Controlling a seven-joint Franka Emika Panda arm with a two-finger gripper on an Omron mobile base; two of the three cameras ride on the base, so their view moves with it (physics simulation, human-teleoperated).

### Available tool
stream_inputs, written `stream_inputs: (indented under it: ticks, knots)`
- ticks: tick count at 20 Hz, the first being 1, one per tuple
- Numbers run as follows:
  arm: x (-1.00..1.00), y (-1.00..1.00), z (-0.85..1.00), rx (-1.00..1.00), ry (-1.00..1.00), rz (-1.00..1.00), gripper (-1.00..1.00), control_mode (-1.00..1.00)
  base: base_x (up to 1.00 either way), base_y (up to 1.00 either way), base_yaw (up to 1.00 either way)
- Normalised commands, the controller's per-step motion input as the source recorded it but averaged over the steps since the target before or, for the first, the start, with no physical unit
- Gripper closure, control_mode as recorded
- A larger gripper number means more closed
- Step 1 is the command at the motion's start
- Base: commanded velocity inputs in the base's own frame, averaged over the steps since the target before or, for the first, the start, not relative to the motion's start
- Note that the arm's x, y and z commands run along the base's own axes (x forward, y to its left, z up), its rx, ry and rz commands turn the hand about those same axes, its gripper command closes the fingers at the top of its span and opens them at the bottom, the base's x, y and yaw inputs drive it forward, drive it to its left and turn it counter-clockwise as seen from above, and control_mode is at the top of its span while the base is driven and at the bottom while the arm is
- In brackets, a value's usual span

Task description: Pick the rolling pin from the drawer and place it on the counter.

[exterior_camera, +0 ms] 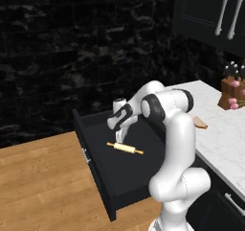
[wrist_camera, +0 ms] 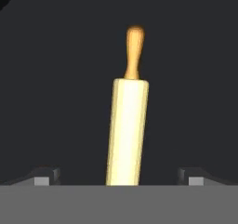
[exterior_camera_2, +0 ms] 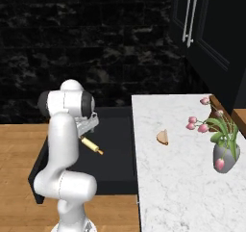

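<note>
The rolling pin [exterior_camera: 125, 148] [exterior_camera_2: 91, 145] [wrist_camera: 126, 130], cream with orange-tan handles, lies flat on the dark floor of the open black drawer [exterior_camera: 103, 177] [exterior_camera_2: 115, 130]. My gripper [exterior_camera: 119, 138] [wrist_camera: 119, 176] hangs just above the pin's barrel, pointing down. Its jaws are open, one fingertip on each side of the barrel with clear gaps, and nothing is held. In the hand view one handle points away and the near end is cut off at the bottom. The white marble counter [exterior_camera: 222, 134] [exterior_camera_2: 178, 178] runs beside the drawer.
A brown half-round bread piece [exterior_camera_2: 163, 137] [exterior_camera: 200, 123] lies on the counter near the drawer. A vase of pink tulips [exterior_camera_2: 223, 149] stands further along, and a knife block [exterior_camera: 232, 88] sits at the far end. Black upper cabinets [exterior_camera_2: 202, 29] hang above. Wooden floor [exterior_camera: 38, 177] lies beside the drawer.
</note>
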Motion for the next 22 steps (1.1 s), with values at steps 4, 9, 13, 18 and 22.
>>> stream_inputs:
  ticks: [4, 9, 13, 18, 22]
  knots:
    - [0.02, -0.06, -0.39, 0.0, 0.05, -0.07, -1.0, -1.0, 0.0, 0.0, 0.0]
    - [-0.03, 0.0, -0.42, 0.0, 0.0, -0.01, -1.0, -1.0, 0.0, 0.0, 0.0]
    - [-0.03, 0.0, -0.61, 0.0, 0.0, 0.0, -1.0, -1.0, 0.0, 0.0, 0.0]
    - [0.0, 0.0, -0.65, 0.0, 0.0, 0.0, -1.0, -1.0, 0.0, 0.0, 0.0]
    - [0.0, 0.0, -0.23, 0.0, 0.0, 0.0, 1.0, -1.0, 0.0, 0.0, 0.0]
